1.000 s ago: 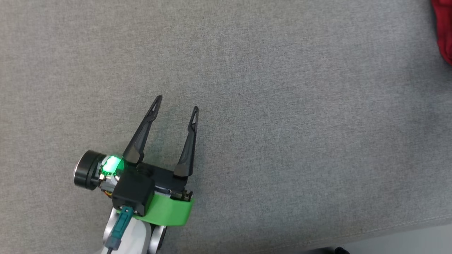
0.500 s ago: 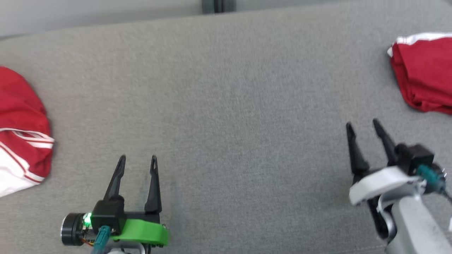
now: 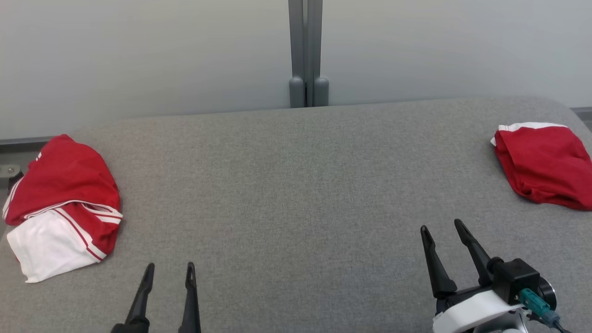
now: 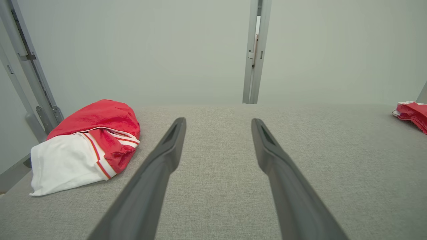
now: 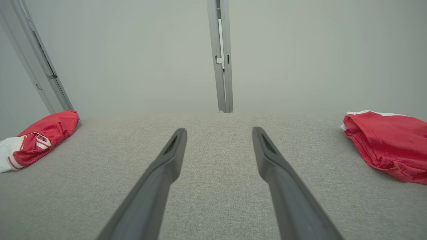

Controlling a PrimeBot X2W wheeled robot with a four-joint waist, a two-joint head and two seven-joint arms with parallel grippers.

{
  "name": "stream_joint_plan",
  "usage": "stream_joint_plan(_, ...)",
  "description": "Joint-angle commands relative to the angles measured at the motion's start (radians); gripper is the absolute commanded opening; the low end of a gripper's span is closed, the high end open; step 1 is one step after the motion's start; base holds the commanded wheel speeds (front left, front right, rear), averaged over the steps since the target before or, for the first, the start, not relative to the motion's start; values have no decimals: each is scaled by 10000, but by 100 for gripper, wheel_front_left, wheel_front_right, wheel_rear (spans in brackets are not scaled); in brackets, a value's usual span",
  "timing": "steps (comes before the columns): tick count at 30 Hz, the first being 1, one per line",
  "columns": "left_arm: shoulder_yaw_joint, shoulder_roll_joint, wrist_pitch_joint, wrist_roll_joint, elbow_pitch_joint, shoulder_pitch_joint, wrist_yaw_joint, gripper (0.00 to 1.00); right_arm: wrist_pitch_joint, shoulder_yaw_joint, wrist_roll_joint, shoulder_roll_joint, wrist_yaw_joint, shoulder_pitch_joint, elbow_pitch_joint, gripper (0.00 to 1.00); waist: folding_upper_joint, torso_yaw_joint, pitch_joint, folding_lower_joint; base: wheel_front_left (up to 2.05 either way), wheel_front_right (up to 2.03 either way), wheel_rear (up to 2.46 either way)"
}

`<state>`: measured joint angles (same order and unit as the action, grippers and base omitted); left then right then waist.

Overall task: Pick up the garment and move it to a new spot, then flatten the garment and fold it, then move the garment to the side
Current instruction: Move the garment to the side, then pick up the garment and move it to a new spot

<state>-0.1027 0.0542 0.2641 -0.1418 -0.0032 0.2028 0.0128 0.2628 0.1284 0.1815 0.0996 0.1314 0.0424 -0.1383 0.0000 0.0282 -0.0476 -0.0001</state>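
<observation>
The left gripper [image 3: 169, 266] and right gripper [image 3: 440, 225] are hovering over the near edge of the grey fabric table [image 3: 296, 185], fingers [image 3: 435, 263] spread wide, holding nothing. Farther left, well apart from the left fingers, the crumpled red-and-white cloth garment [image 3: 64, 203] is lying; soft and light, it is likely wanting a pinch at its white hem. A folded red cloth garment [image 3: 545, 166] is resting far right.

Left garment [image 3: 64, 194] — right garment [image 3: 545, 166] — well apart.
</observation>
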Motion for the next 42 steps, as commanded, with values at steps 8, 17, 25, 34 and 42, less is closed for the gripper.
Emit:
stream_joint_plan(8, -126, -27, 4, 2, 76, 495, 49, 100, 28, 107, -103, -208, -13, 654, 236, 100, 0, -61, -562, 1, 0, 0, 0)
stream_joint_plan(17, -241, -31, 5, -83, 207, 377, -49, 100, 28, -21, -94, -295, -13, 618, 259, 100, 0, -159, -556, 1, 0, 0, 0)
stream_joint_plan(25, -278, -30, 5, 18, 297, 265, -32, 100, 28, -15, -103, -333, -13, 610, 156, 100, 0, -182, -567, 1, 0, 0, 0)
stream_joint_plan(34, -188, -31, 5, 38, 331, 144, -65, 100, 28, -20, -8, -355, -13, 628, 126, 100, 0, -203, -614, 1, 0, 0, 0)
stream_joint_plan(42, -180, -31, 5, 41, 329, 110, -24, 100, 28, -14, 17, -321, -13, 676, 108, 100, 0, -206, -595, 1, 0, 0, 0)
